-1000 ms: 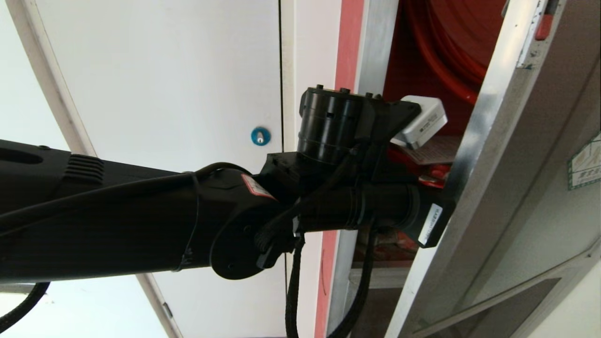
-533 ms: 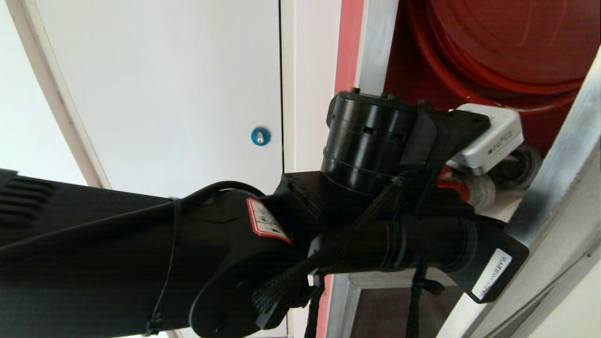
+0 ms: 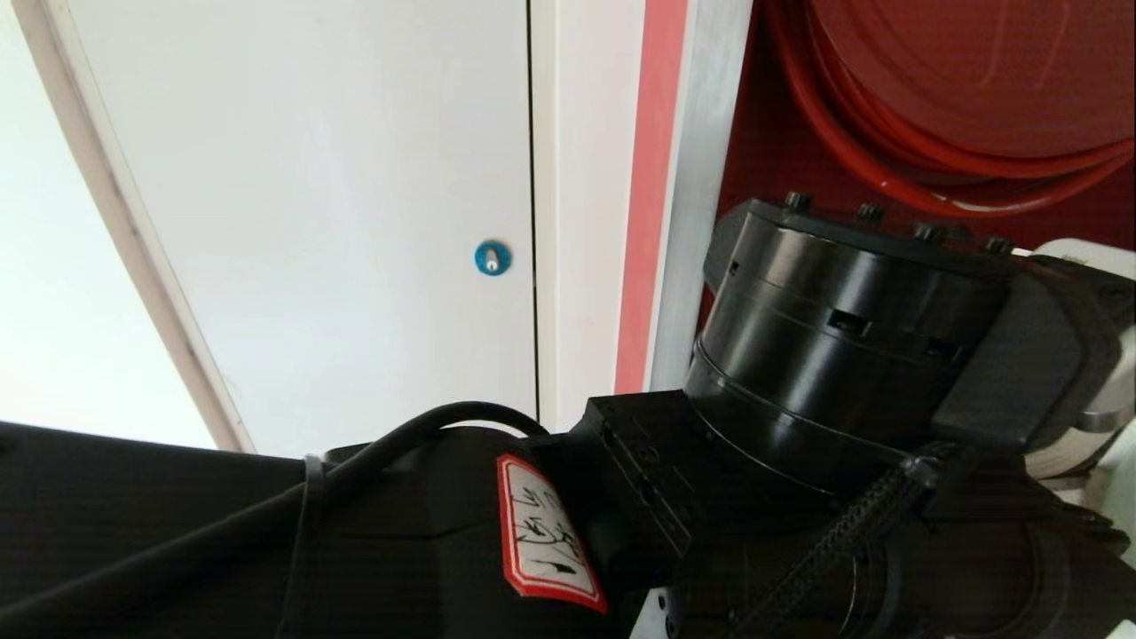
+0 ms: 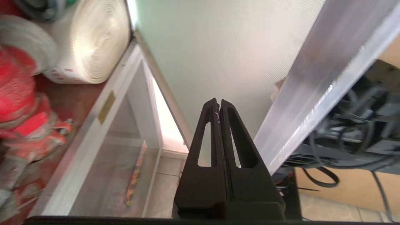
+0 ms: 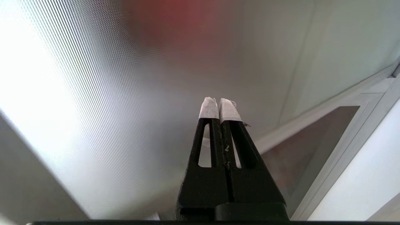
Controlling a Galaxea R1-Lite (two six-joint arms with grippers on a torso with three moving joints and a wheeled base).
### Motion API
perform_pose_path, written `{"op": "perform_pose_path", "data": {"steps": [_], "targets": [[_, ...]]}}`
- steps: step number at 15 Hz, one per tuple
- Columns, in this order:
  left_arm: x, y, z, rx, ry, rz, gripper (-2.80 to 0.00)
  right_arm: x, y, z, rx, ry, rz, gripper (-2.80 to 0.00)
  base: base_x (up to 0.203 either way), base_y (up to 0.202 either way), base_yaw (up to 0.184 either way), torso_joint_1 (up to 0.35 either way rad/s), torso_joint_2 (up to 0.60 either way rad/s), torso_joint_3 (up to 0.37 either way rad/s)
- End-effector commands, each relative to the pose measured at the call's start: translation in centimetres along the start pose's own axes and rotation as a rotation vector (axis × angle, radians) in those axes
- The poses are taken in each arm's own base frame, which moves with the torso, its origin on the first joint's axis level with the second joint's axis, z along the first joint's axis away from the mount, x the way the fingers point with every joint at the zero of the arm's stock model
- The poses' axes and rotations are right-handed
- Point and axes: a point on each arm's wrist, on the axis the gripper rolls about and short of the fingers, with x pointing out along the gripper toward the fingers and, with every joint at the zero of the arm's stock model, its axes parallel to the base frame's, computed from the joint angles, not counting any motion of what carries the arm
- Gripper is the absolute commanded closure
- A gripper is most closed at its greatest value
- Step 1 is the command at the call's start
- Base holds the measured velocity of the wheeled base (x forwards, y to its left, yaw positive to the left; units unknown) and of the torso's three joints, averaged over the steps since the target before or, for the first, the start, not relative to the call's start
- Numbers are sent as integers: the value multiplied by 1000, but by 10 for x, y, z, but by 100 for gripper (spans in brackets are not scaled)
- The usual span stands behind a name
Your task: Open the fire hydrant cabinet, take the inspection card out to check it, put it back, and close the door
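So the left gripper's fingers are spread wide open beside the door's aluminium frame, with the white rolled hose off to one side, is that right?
Not quite: the left wrist view shows the left gripper shut, its fingers pressed together with nothing between them. The rest holds: it sits beside the door's aluminium frame, and the white rolled hose lies off to one side.

This looks like a corridor or service area of a public or office building, not a home. A wall-mounted fire hydrant cabinet (image 3: 701, 177) with a silver aluminium frame and red interior holds a red hose reel (image 3: 967, 80), a rolled white hose (image 4: 90, 40) and a red valve (image 4: 18, 103), and beside it is a plain white door (image 3: 311, 204) with a round blue lock (image 3: 492, 257), the kind fitted on utility closets. The walls are smooth and white, the floor (image 4: 165, 184) is laid with pale tiles, and cardboard and loose black cables (image 4: 353, 131) lie behind the cabinet's open glass door (image 4: 315, 81).
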Motion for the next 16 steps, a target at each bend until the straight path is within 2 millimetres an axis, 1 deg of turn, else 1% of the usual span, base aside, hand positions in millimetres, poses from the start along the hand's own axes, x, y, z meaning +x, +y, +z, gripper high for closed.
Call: {"op": "perform_pose_path", "data": {"steps": [1, 7, 10, 11, 13, 15, 16], "targets": [[-1, -4, 2, 2, -6, -10, 0, 0, 0, -1, 0, 4, 1, 0, 0, 0, 0, 0, 0, 0], [-2, -20, 6, 9, -15, -52, 0, 0, 0, -1, 1, 4, 1, 0, 0, 0, 0, 0, 0, 0], [1, -18, 2, -3, -7, -28, 0, 0, 0, -1, -1, 4, 1, 0, 0, 0, 0, 0, 0, 0], [0, -14, 0, -6, 0, -17, 0, 0, 0, -1, -1, 4, 1, 0, 0, 0, 0, 0, 0, 0], [-7, 1, -4, -14, 15, 28, 0, 0, 0, -1, -1, 4, 1, 0, 0, 0, 0, 0, 0, 0], [-19, 24, -8, -26, 28, 96, 0, 0, 0, -1, 1, 4, 1, 0, 0, 0, 0, 0, 0, 0], [-29, 47, -11, -38, 37, 161, 0, 0, 0, -1, 0, 4, 1, 0, 0, 0, 0, 0, 0, 0]]}}
